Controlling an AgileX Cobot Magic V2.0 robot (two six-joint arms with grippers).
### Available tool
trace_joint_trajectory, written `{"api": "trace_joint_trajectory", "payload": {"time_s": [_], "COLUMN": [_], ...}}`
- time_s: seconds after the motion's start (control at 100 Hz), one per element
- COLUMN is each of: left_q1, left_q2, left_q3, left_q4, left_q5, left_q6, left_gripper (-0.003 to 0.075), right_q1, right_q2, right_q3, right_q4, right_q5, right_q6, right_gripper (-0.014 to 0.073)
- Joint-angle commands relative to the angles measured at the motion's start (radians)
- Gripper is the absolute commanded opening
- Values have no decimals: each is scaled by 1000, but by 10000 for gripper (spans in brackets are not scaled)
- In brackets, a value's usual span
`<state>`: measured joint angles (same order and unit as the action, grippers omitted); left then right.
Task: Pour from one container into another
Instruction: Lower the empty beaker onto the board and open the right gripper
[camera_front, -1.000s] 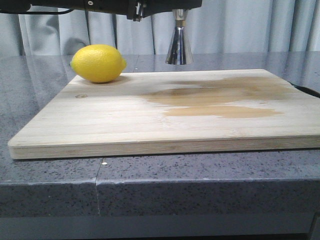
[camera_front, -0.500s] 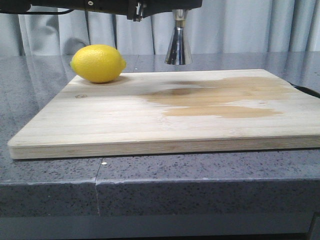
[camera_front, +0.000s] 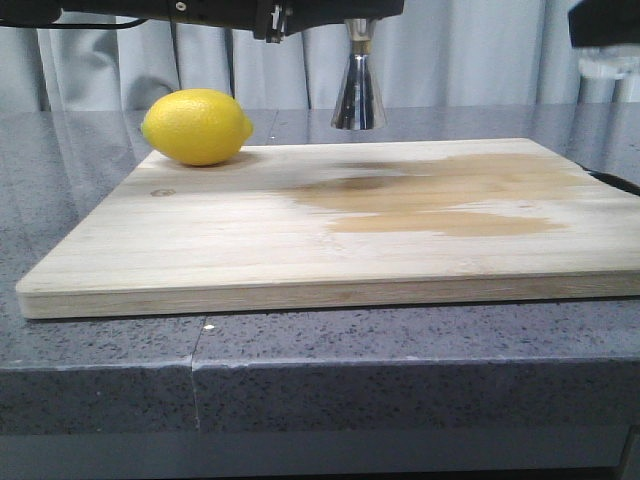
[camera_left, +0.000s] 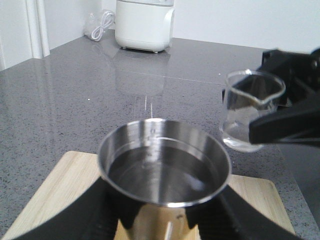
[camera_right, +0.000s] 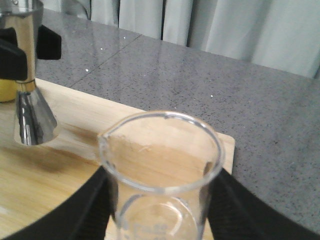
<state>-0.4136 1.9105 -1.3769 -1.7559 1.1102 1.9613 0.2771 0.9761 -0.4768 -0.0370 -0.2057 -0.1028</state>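
— Grey speckled tabletop (camera_front: 100, 390), pale curtains behind. What are the containers holding?

— Clear liquid sits in the steel jigger (camera_left: 164, 176), pinched by the left hand (camera_left: 165, 225) and held clear above the wooden board (camera_front: 200, 250). The glass beaker (camera_right: 161, 175) looks empty and upright, gripped by the right hand (camera_right: 160, 220) well to the right of the jigger, not touching it.

— Any writing?

— Faint white print low on the beaker, too blurred to read.

— Anything else?

— One lemon (camera_front: 196, 126) on the board's far corner.
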Motion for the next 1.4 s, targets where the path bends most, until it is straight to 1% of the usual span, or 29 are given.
{"api": "trace_joint_trajectory", "payload": {"time_s": [0.0, 0.07, 0.19, 0.31, 0.42, 0.55, 0.75, 0.96, 1.15, 1.22, 1.39], "left_q1": [-1, -1, -1, -1, -1, -1, -1, -1, -1, -1, -1], "left_q2": [-54, -54, -54, -54, -54, -54, -54, -54, -54, -54, -54], "left_q3": [-31, -31, -31, -31, -31, -31, -31, -31, -31, -31, -31], "left_q4": [-79, -79, -79, -79, -79, -79, -79, -79, -79, -79, -79], "left_q5": [52, 52, 52, 52, 52, 52, 52, 52, 52, 52, 52], "left_q6": [-7, -7, -7, -7, -7, -7, -7, -7, -7, -7, -7], "left_gripper": [292, 292, 292, 292, 292, 292, 292, 292, 292, 292, 292], "right_q1": [-9, -9, -9, -9, -9, -9, -9, -6, -6, -6, -6], "right_q2": [-19, -17, 5, 64, 118, 183, 279, 330, 333, 333, 333], "right_q3": [40, 79, 119, 155, 176, 178, 178, 178, 178, 178, 178], "right_q4": [37, 47, 80, 122, 123, 123, 123, 111, 111, 111, 111], "right_q5": [-236, -278, -304, -389, -467, -499, -597, -641, -644, -644, -644], "right_q6": [2, 2, 2, 2, 2, 2, 2, 41, 40, 40, 40], "right_gripper": [298, 298, 298, 298, 298, 298, 298, 298, 300, 314, 430]}}
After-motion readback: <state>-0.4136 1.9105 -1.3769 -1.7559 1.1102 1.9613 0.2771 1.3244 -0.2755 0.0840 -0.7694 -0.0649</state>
